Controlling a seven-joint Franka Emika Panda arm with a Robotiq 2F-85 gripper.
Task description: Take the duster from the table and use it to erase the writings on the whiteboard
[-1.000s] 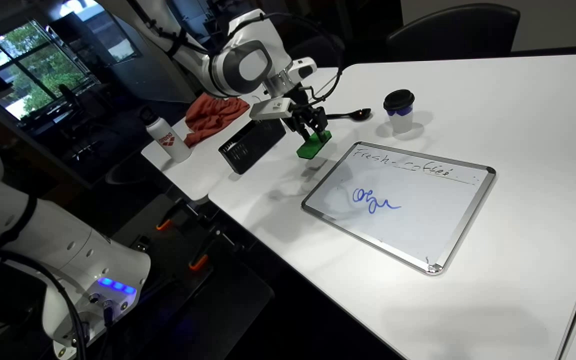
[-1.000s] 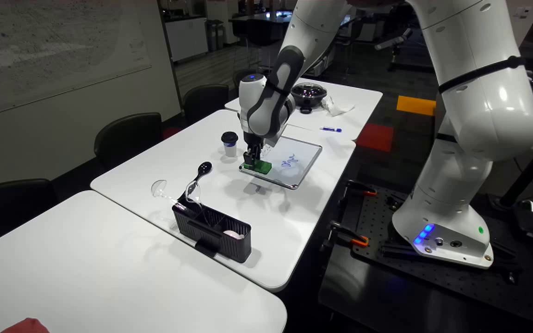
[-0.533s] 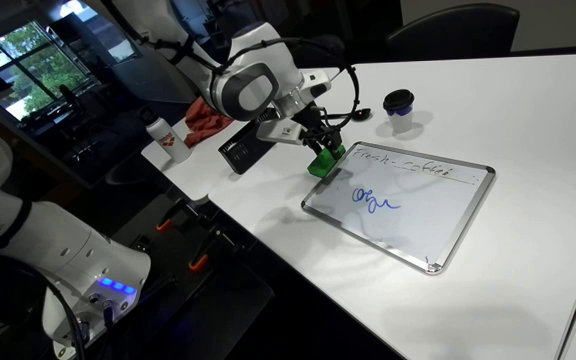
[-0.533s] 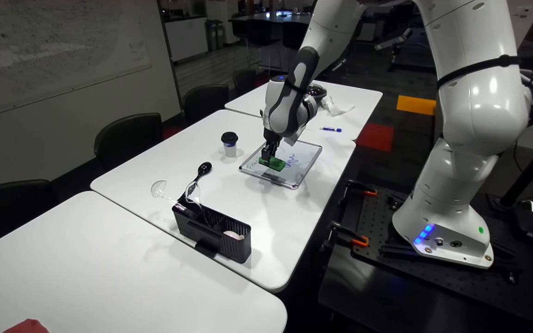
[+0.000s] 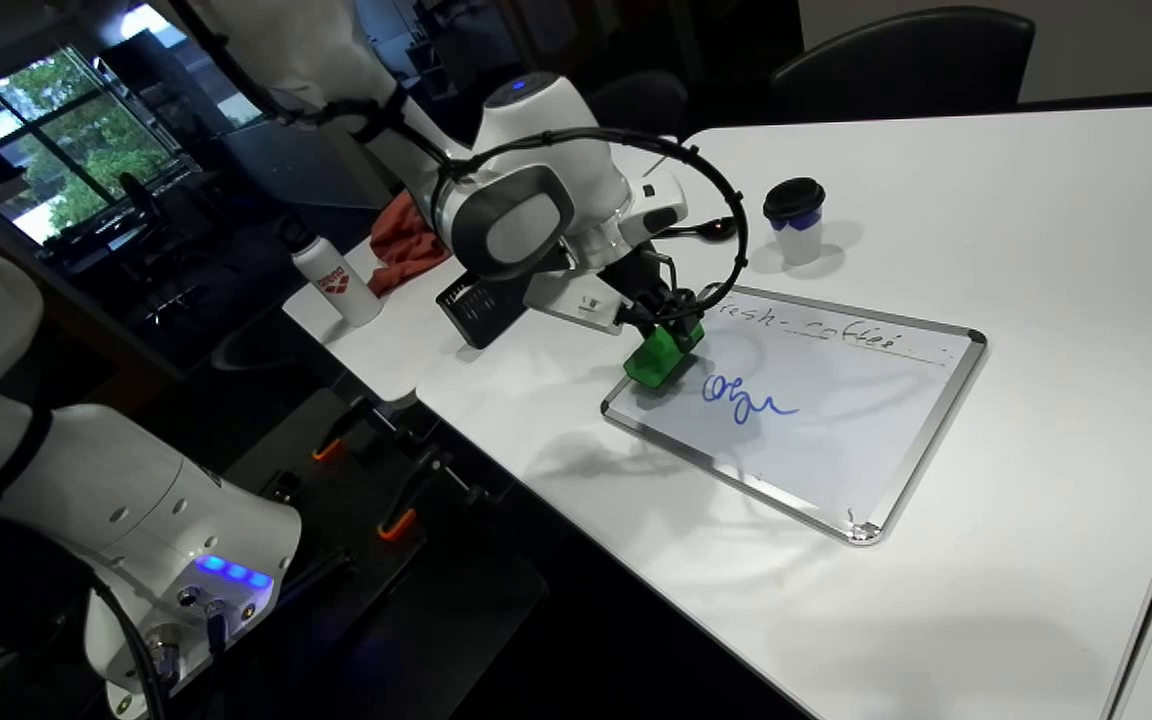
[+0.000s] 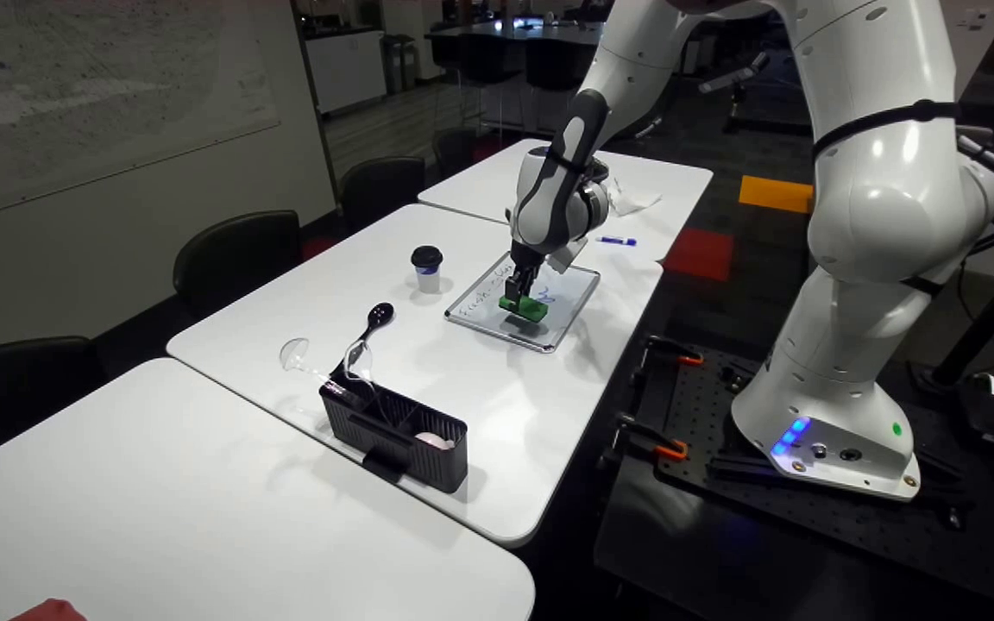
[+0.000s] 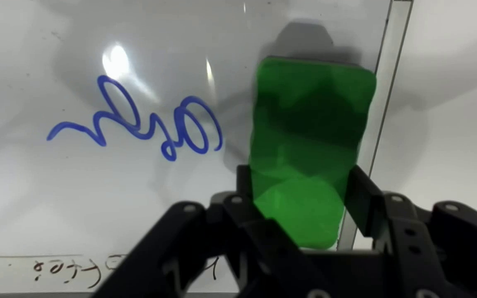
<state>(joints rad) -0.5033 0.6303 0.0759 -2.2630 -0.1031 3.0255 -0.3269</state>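
Note:
The green duster (image 7: 313, 124) is between the fingers of my gripper (image 7: 299, 180), which is shut on its two long sides. The duster also shows in both exterior views (image 5: 654, 362) (image 6: 526, 309). I hold it over the short edge of the whiteboard (image 5: 836, 450), a little above the surface, with a shadow under it. Blue writing (image 7: 135, 124) lies beside the duster on the board, and it shows in an exterior view (image 5: 748, 400). Black writing (image 5: 851, 335) runs along one long edge; the gripper partly hides it in the wrist view (image 7: 68, 271).
A lidded cup (image 5: 796, 222) stands near the board, and a black spoon (image 6: 368, 329) lies behind it. A black caddy (image 6: 398, 435) with utensils sits on the table. A white bottle (image 5: 336, 278), a red cloth (image 5: 404, 245) and a blue marker (image 6: 616, 241) are farther off.
My gripper has carried the duster from beside the whiteboard to over its edge, closer to the blue writing. The whiteboard and its writing look unchanged.

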